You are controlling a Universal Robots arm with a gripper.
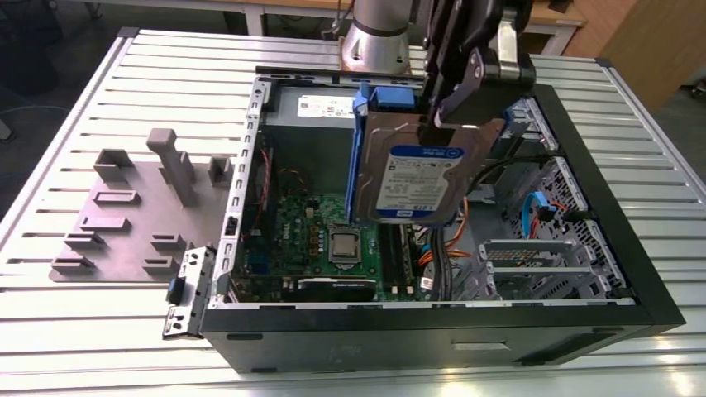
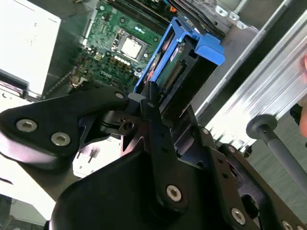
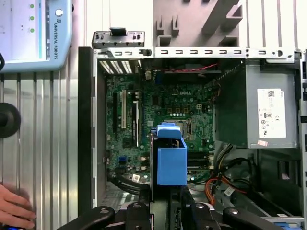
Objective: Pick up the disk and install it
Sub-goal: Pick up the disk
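The disk (image 1: pixel 417 180), a silver hard drive with a white-and-blue label in a blue carrier, hangs on edge above the open computer case (image 1: pixel 441 318). My gripper (image 1: pixel 461 114) is shut on its upper end. In the second wrist view the disk (image 2: pixel 184 62) juts out past the black fingers (image 2: pixel 149 98) over the motherboard. In the first wrist view the carrier's blue end (image 3: pixel 171 160) sits just ahead of my gripper (image 3: pixel 175 207), above the board's middle.
Inside the case are a green motherboard (image 1: pixel 320 227), a grey power supply box with a white sticker (image 3: pixel 266 112) and a metal drive cage (image 1: pixel 541 265) with cables. A grey fixture plate (image 1: pixel 127 215) lies at the exterior view's left. A hand (image 3: pixel 14 208) rests beside the case.
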